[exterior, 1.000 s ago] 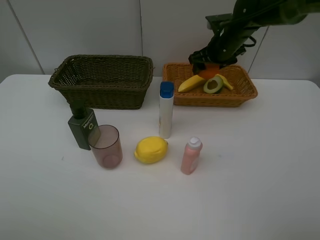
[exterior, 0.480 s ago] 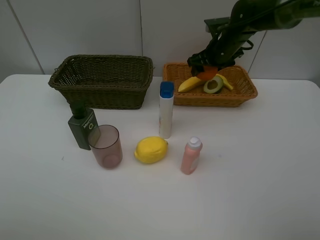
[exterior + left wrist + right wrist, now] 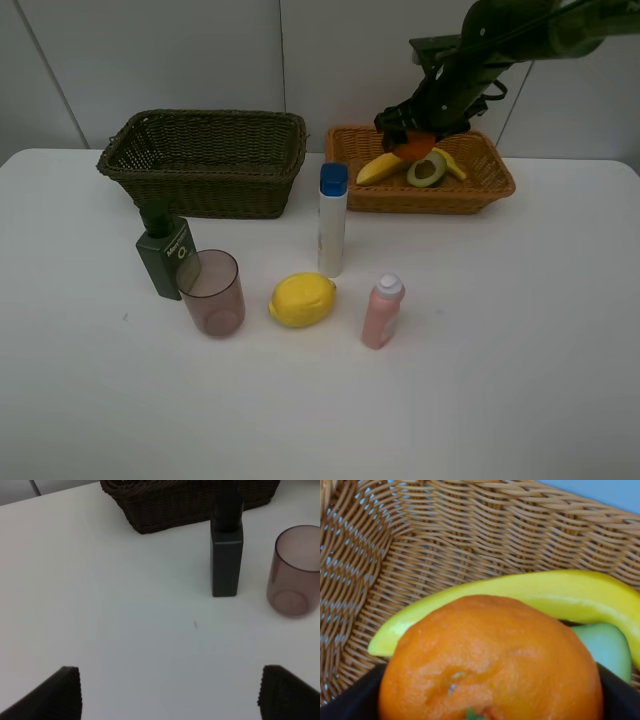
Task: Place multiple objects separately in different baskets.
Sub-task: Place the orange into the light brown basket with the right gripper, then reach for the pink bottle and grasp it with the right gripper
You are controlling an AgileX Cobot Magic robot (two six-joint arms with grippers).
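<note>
Fruit sorting nears its halfway mark, seen from the high camera: the right gripper [image 3: 415, 140] hangs over the middle of the orange-tan basket [image 3: 490, 190], its jaws partly spread and clamped around an orange [image 3: 412, 147], which sits in the air just above the banana [image 3: 380, 168] and the halved avocado [image 3: 426, 170] already lying inside. The risk, by the look of it, is in the drop: let go from this height onto the banana's rounded back, the orange could bounce or roll over the shallow rim close by. On the white table [image 3: 520, 350] wait the lemon [image 3: 301, 299], the white blue-capped bottle [image 3: 332, 225], the pink bottle [image 3: 383, 312], the tumbler [image 3: 212, 292] and the pump bottle [image 3: 165, 255], the last standing just in front of the dark basket [image 3: 200, 190], which appears empty. From the left wrist, the left gripper [image 3: 170, 695] shows both fingertips spread wide with nothing between them, hovering over bare tabletop, apart from the pump bottle and tumbler. From the right wrist, the orange fills the view between two dark fingers [image 3: 350, 702] pressed to its sides, with banana, avocado and wicker floor directly beneath.
</note>
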